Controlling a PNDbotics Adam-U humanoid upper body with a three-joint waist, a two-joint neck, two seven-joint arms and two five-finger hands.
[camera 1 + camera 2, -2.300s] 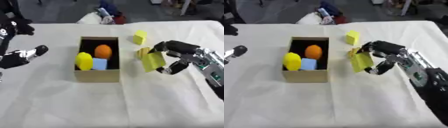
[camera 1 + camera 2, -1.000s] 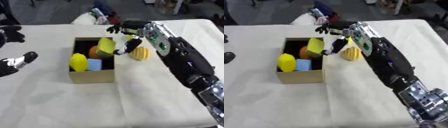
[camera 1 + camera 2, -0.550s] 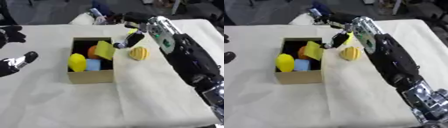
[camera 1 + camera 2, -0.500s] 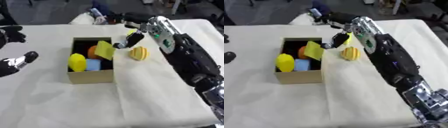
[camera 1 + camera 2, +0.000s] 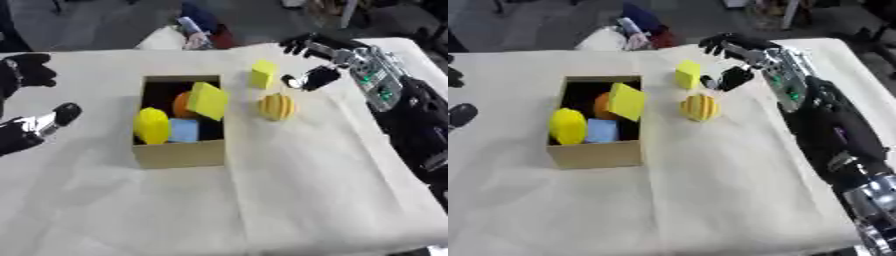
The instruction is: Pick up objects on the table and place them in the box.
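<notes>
A cardboard box (image 5: 175, 152) sits left of centre on a table (image 5: 289, 200) draped in cream cloth, its open top showing four pieces: a yellow rounded object (image 5: 151, 125) at the near left, a light blue block (image 5: 185, 130) beside it, an orange ball (image 5: 182, 102) at the far side, and a flat yellow block (image 5: 208, 100) tilted on edge against the right wall, leaning over the ball. Two objects lie on the cloth to the right of the box: a small yellow cube (image 5: 262, 74) toward the far side and a ribbed yellow ball (image 5: 277, 106) nearer, just apart from each other. The robot's right hand (image 5: 317, 64) hangs above the cloth at the far right, beyond the ribbed ball and beside the cube, fingers spread wide and holding nothing; no fingertip touches the cloth. Its black and silver forearm runs down the right edge of the view. The left hand (image 5: 39, 125) rests at the left edge, well apart from the box, and appears relaxed with fingers extended, gripping nothing.
</notes>
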